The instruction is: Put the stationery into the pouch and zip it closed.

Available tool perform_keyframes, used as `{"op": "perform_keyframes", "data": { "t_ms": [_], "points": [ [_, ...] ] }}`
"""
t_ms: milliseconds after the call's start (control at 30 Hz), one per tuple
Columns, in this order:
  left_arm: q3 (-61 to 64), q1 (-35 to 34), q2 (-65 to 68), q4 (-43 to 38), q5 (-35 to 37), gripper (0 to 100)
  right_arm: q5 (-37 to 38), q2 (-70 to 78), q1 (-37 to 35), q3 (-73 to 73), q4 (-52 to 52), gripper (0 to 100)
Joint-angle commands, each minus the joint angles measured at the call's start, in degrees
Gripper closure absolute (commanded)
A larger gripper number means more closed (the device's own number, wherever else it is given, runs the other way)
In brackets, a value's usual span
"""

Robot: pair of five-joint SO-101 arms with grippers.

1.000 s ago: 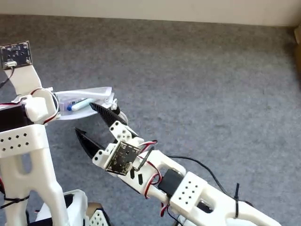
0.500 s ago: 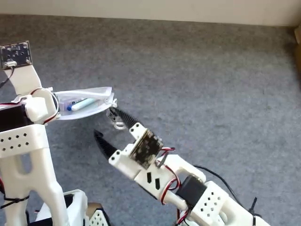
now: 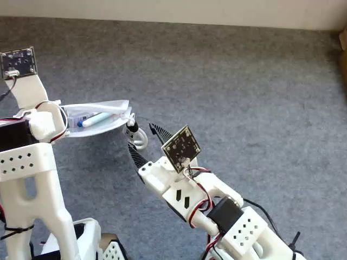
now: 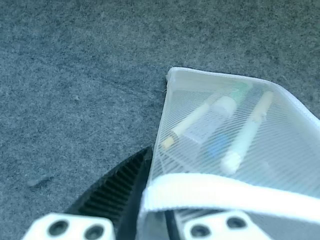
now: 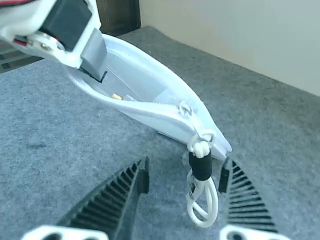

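Left wrist view reveals perhaps three pens (image 4: 246, 136) inside pouch (image 4: 292, 165).

worktop (image 3: 255, 76) mottled grey, felt-like; pouch (image 4: 285, 145) translucent white with fine pale stripes, its zip band solid white; showing through it, a white pen (image 4: 245, 137), a cream stick (image 4: 192, 122) with a tan tip, a green cap (image 4: 240, 90) and a blue patch (image 4: 217, 145); zip pull (image 5: 200, 167) a black sleeve on white cord; left jaws and right jaws both black and ribbed, on white bodies; right arm's wires red and black; its camera board (image 3: 181, 147) dark, speckled pale; wall (image 3: 217, 11) cream
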Motion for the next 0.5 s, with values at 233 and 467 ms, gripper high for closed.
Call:
{"op": "perform_keyframes", "data": {
  "t_ms": [233, 467],
  "points": [
    [0.2, 1.3, 0.7, -1.3, 0.6, 99, -0.6, 12.8, 0.7, 3.4, -16.4, 77.9],
    [0.2, 1.3, 0.7, -1.3, 0.6, 99, -0.3, 21.4, 0.7, 3.4, -26.3, 77.9]
  ]
}}
